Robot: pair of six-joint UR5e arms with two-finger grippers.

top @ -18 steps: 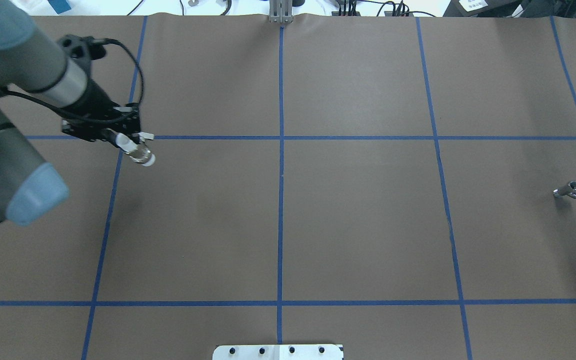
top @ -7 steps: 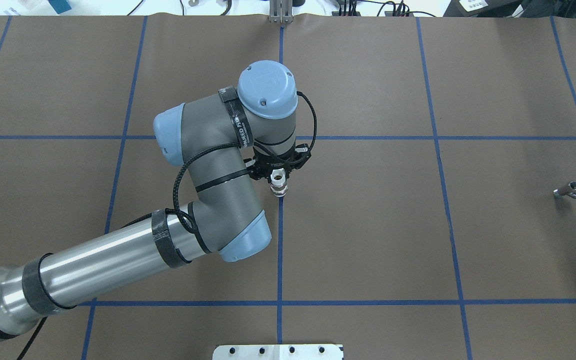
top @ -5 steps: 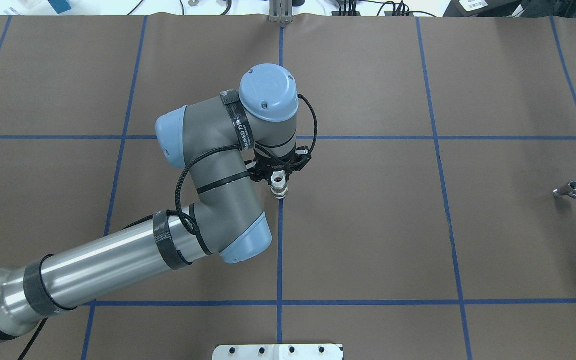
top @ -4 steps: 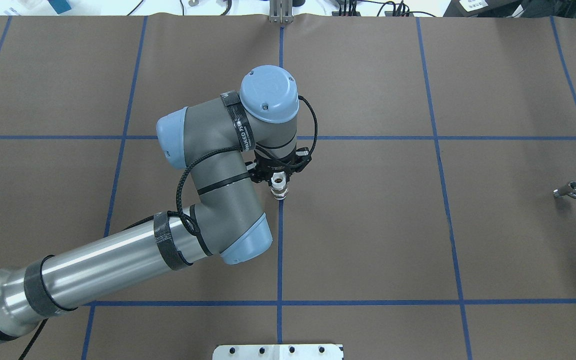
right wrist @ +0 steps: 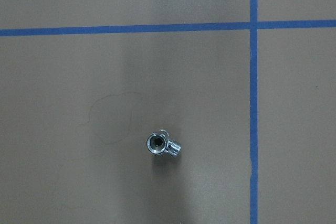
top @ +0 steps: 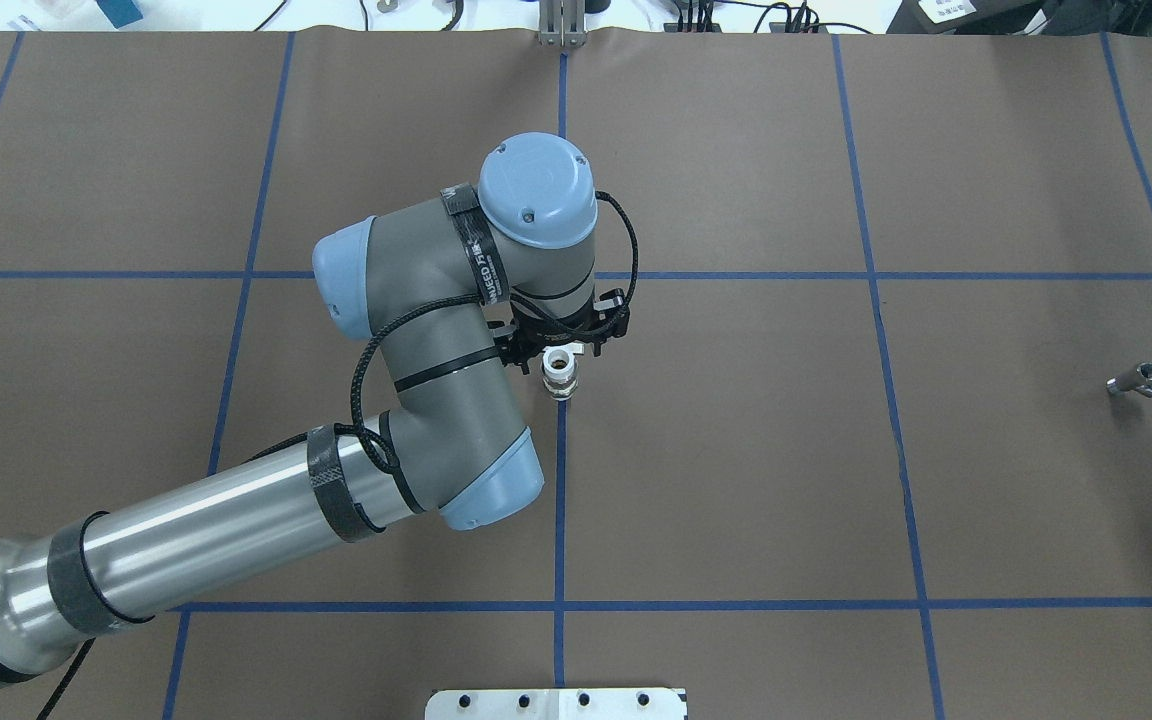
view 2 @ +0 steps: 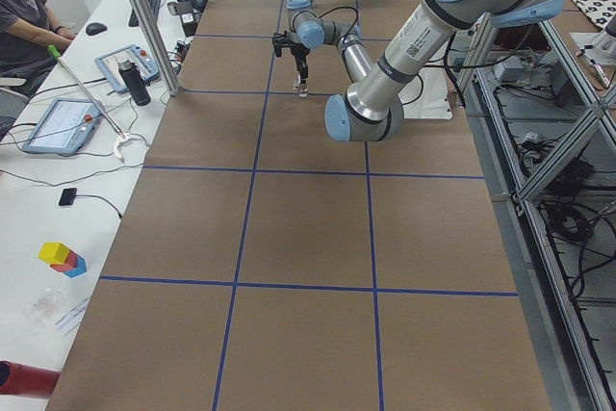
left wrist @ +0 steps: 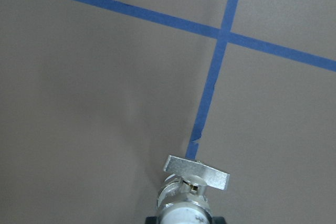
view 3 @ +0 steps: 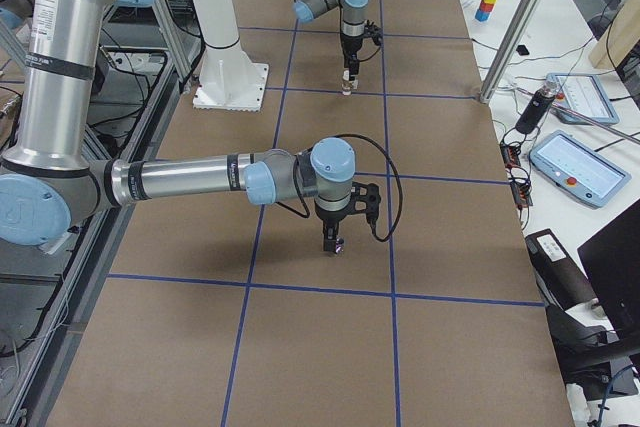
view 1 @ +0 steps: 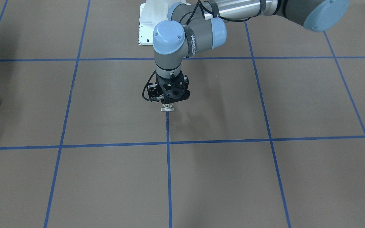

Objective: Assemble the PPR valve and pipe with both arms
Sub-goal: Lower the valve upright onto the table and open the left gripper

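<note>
The valve (top: 559,378) is a white plastic end on a metal body with a flat metal handle. It stands upright on the brown table over a blue tape line, and also shows in the front view (view 1: 167,108) and the left wrist view (left wrist: 188,195). My left gripper (top: 558,356) points straight down over it, open, fingers on either side. A small metal threaded fitting (top: 1134,382) lies far right and shows in the right wrist view (right wrist: 161,144). My right gripper (view 3: 335,244) hangs high above the fitting. I cannot tell if it is open.
Blue tape lines (top: 560,500) divide the brown table into squares. The white bolted pedestal (top: 556,703) sits at the near edge. In the left side view a seated person (view 2: 19,16) and tablets (view 2: 60,124) are at a bench beside the table.
My left arm carried the valve from the far left to the table's middle. In the last half second its fingers have spread apart from the valve.
</note>
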